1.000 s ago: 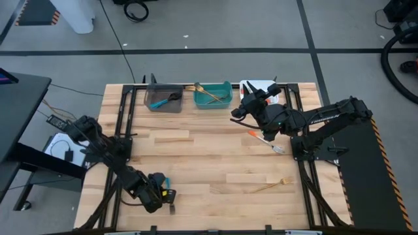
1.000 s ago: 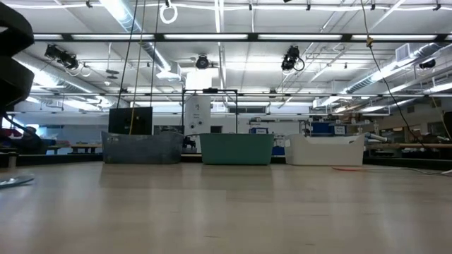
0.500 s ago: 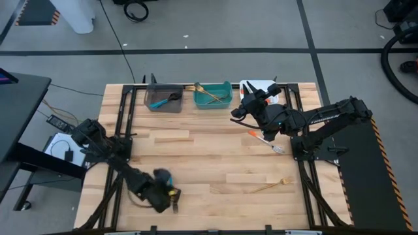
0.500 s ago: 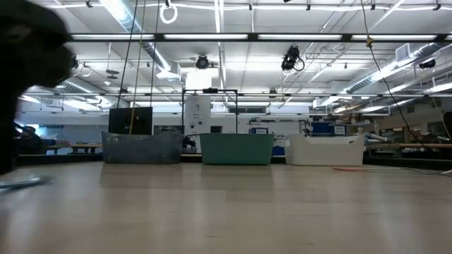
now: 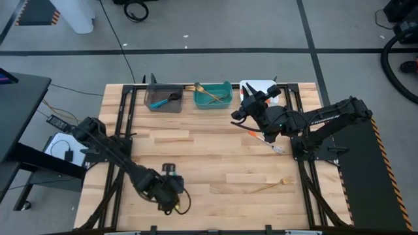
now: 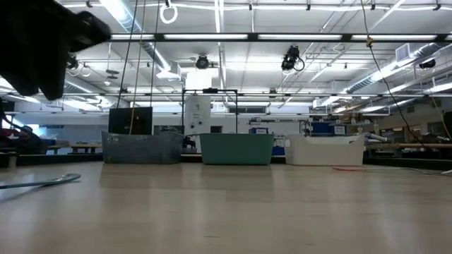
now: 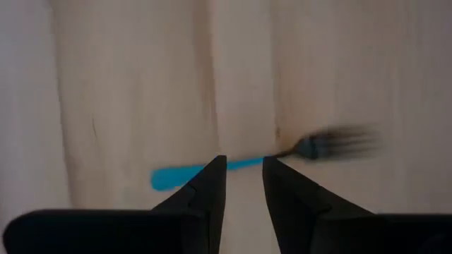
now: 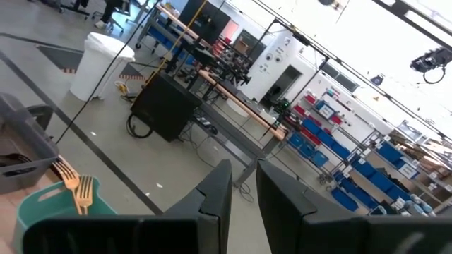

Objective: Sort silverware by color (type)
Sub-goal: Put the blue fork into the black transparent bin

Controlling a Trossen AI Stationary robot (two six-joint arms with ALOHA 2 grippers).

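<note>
Currently the left gripper, fingers slightly parted and pinching nothing, hovers above the blue-handled fork at the table's seven o'clock. Next: descend, pinch its handle. Right gripper waits at one o'clock, fingers narrowly spread.

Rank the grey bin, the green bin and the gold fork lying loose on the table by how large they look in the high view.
1. Green bin and grey bin: about alike in footprint, so no ranking between them.
2. Gold fork near the table's front edge: clearly the smallest, a thin sliver.
</note>
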